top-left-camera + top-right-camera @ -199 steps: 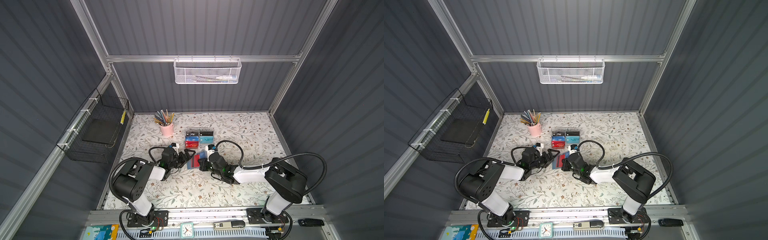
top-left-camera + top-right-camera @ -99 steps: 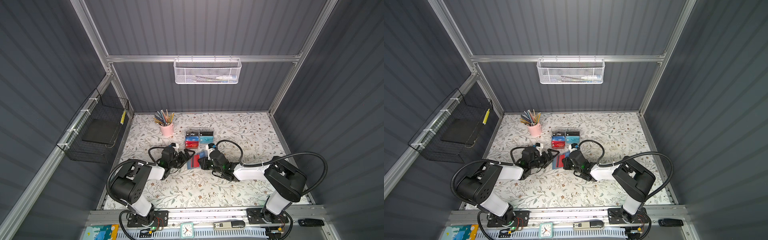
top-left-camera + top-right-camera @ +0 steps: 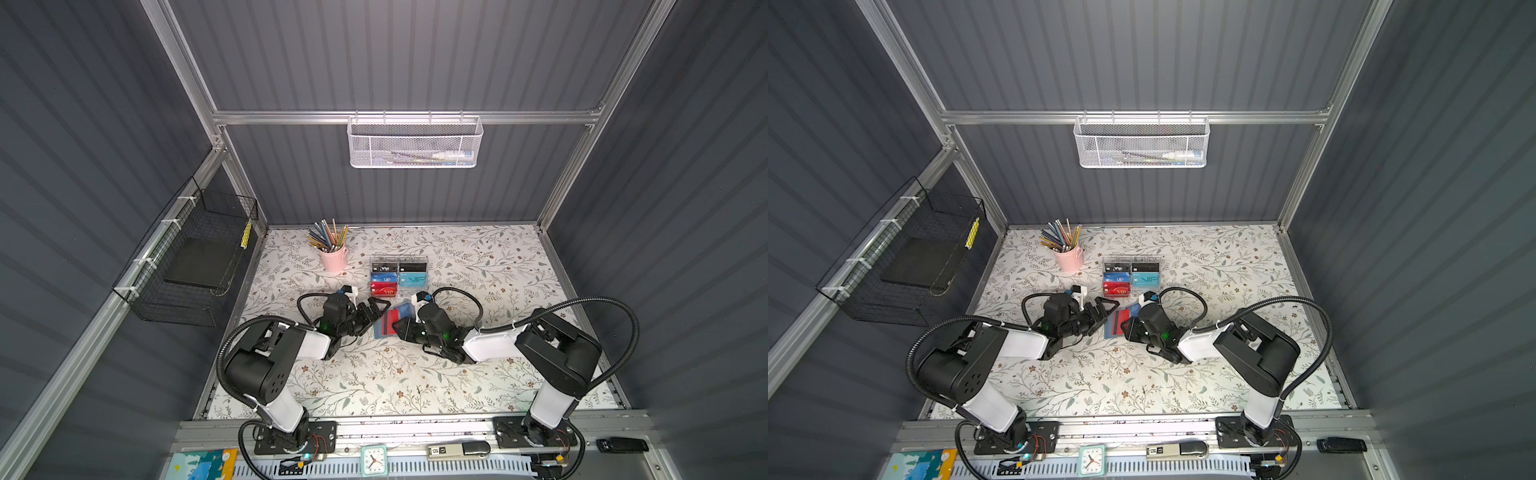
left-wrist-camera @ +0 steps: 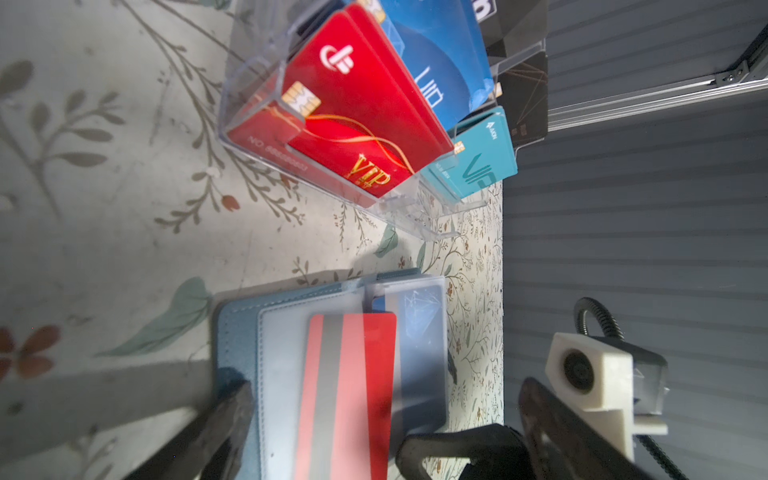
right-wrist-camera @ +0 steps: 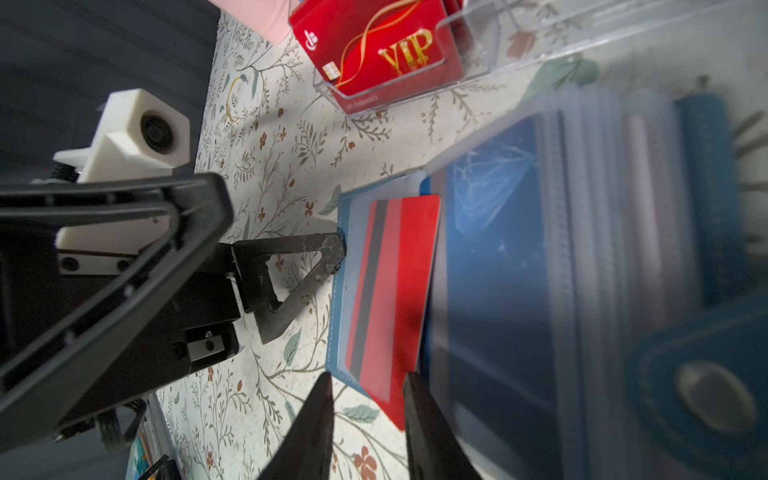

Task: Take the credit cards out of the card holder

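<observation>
The blue-grey folding card holder (image 4: 237, 332) lies open on the floral tabletop (image 3: 374, 374), between the arms. The left claw (image 3: 377, 313), spread wide, rests one tip on its left edge. The right claw (image 5: 370, 411), slightly parted, straddles the protruding corner of the red striped plastic card (image 5: 395, 270) and grips nothing. If it pinches only that corner, the card could slip or drag the holder loose.

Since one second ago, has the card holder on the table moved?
No. The card holder lies at the same spot, just before the clear card rack.
</observation>
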You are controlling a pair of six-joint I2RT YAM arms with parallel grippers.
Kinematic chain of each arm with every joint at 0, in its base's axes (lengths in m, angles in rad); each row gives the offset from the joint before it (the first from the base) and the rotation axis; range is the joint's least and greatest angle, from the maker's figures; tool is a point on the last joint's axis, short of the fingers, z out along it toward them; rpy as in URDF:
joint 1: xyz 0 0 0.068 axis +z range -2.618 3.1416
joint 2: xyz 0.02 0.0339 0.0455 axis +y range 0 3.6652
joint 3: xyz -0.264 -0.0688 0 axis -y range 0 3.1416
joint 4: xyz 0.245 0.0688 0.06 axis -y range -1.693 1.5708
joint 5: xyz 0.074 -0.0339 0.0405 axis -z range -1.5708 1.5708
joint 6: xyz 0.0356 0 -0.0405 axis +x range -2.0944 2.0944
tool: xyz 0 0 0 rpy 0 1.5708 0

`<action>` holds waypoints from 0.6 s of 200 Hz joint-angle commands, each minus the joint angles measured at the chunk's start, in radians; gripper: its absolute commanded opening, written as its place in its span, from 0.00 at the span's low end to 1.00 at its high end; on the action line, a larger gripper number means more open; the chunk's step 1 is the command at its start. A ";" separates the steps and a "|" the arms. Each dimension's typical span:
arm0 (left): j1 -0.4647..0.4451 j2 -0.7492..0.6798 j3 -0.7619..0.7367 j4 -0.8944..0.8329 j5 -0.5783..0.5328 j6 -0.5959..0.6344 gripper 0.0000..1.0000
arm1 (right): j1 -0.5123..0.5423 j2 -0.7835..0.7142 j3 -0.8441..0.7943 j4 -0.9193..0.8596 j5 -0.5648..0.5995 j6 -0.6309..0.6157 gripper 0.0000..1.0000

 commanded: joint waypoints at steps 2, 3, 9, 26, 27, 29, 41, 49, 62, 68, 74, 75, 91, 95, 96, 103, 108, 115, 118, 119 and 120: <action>0.007 0.026 -0.018 -0.013 0.001 0.005 1.00 | -0.005 -0.002 -0.025 0.012 0.009 0.013 0.32; 0.007 0.027 -0.018 -0.013 0.001 0.005 1.00 | -0.005 -0.003 -0.026 0.010 0.010 0.013 0.32; 0.007 0.029 -0.018 -0.011 0.004 0.003 1.00 | -0.005 -0.004 -0.029 0.010 0.011 0.013 0.32; 0.007 0.036 -0.018 0.001 0.003 -0.001 1.00 | -0.007 0.001 -0.037 0.020 0.010 0.018 0.32; 0.007 0.036 -0.019 0.001 0.004 -0.002 1.00 | -0.007 0.002 -0.038 0.022 0.008 0.019 0.32; 0.007 0.038 -0.019 0.002 0.004 -0.002 1.00 | -0.007 0.003 -0.038 0.025 0.006 0.020 0.32; 0.007 0.043 -0.020 0.011 0.004 -0.007 1.00 | -0.008 0.015 -0.038 0.040 -0.006 0.026 0.32; 0.007 0.048 -0.020 0.019 0.005 -0.010 1.00 | -0.009 0.023 -0.034 0.048 -0.010 0.030 0.32; 0.008 0.050 -0.023 0.024 0.008 -0.013 1.00 | -0.011 0.035 -0.033 0.065 -0.016 0.037 0.32; 0.007 0.049 -0.024 0.022 0.006 -0.012 1.00 | -0.012 0.039 -0.032 0.071 -0.022 0.040 0.32; 0.007 0.049 -0.026 0.022 0.006 -0.011 1.00 | -0.014 0.045 -0.031 0.077 -0.028 0.043 0.32; 0.007 0.049 -0.026 0.022 0.006 -0.011 1.00 | -0.014 0.047 -0.030 0.079 -0.029 0.044 0.32; 0.007 0.047 -0.031 0.022 0.004 -0.008 1.00 | -0.016 0.056 -0.028 0.086 -0.035 0.050 0.32; 0.007 0.047 -0.032 0.022 0.004 -0.008 1.00 | -0.016 0.059 -0.027 0.088 -0.037 0.051 0.32; 0.007 0.047 -0.032 0.022 0.004 -0.009 1.00 | -0.016 0.060 -0.027 0.088 -0.038 0.051 0.32; 0.007 0.047 -0.032 0.022 0.004 -0.008 1.00 | -0.016 0.063 -0.028 0.090 -0.040 0.053 0.32; 0.007 0.048 -0.032 0.022 0.004 -0.007 1.00 | -0.016 0.065 -0.028 0.090 -0.039 0.054 0.32; 0.007 0.049 -0.032 0.024 0.004 -0.007 1.00 | -0.016 0.066 -0.030 0.095 -0.038 0.057 0.32; 0.007 0.048 -0.031 0.024 0.004 -0.007 1.00 | -0.016 0.067 -0.031 0.096 -0.038 0.058 0.32; 0.007 0.049 -0.031 0.024 0.004 -0.007 1.00 | -0.016 0.067 -0.031 0.098 -0.038 0.059 0.32; 0.007 0.050 -0.031 0.024 0.004 -0.007 1.00 | -0.016 0.068 -0.031 0.098 -0.038 0.059 0.32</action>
